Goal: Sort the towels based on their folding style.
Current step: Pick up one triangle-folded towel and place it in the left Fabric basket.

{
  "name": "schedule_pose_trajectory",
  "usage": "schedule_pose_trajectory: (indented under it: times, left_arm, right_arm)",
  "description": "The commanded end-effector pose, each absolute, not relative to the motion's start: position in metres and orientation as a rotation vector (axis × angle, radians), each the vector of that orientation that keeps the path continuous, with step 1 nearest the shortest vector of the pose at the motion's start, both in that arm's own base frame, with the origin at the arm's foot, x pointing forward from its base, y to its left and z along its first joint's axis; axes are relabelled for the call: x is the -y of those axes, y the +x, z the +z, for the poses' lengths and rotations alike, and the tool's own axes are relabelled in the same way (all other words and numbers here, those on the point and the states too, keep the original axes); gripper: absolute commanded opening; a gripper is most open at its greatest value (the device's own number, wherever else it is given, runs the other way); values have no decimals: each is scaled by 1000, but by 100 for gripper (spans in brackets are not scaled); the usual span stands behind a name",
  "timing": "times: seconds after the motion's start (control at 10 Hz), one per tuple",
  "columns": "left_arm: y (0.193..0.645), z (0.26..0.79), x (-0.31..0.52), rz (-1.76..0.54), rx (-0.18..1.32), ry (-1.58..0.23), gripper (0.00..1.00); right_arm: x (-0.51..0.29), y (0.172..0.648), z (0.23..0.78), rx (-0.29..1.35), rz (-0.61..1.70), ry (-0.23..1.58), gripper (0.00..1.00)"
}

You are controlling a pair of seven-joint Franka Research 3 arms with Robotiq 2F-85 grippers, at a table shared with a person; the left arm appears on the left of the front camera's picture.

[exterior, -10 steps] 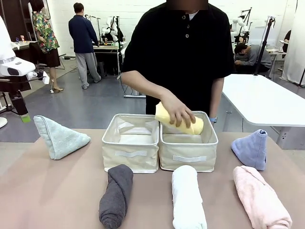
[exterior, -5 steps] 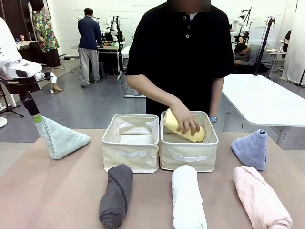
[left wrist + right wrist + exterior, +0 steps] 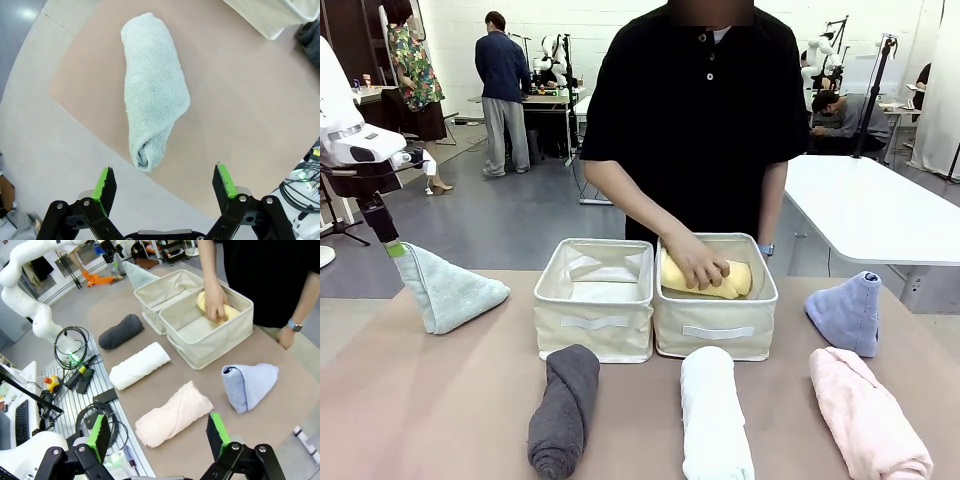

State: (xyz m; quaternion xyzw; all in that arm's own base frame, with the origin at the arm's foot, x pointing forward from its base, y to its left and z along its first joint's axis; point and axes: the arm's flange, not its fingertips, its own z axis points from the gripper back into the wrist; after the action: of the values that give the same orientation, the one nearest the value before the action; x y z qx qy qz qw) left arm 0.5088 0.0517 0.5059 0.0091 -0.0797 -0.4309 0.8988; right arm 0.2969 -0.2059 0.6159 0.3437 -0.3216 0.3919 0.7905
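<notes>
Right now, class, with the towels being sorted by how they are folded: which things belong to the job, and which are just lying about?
Belongs to the job: yellow towel, grey towel, white towel, pink towel, mint towel, blue towel, left bin, right bin.

Just lying about: cables, keyboard, white side table.

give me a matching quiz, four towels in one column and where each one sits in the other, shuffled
Towels:
1. yellow towel
2. mint-green towel
3. dark grey towel
4. light blue towel

Places:
A. in front of the left bin
B. far right, behind the pink towel
C. in the right bin, under the person's hand
D. far left, by the open left end effector

Pairs: 1-C, 2-D, 3-A, 4-B
</notes>
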Motion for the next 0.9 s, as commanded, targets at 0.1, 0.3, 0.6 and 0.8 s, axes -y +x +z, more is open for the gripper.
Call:
schedule_pose_trajectory:
  times: [0.1,0.3,0.6,0.8]
  left_arm:
    - [542,477,-52,-913,128,16,100]
    - [555,464,-46,-932,99,17,100]
    - [559,455,-40,-931,43,-12,100]
    - [558,453,-38,-938,24,-15,46]
  right_arm:
    - [206,298,617,719,855,759,100]
    - [206,298,617,719,855,759,100]
    - [206,298,617,719,855,759,100]
    - [206,298,617,719,855,759,100]
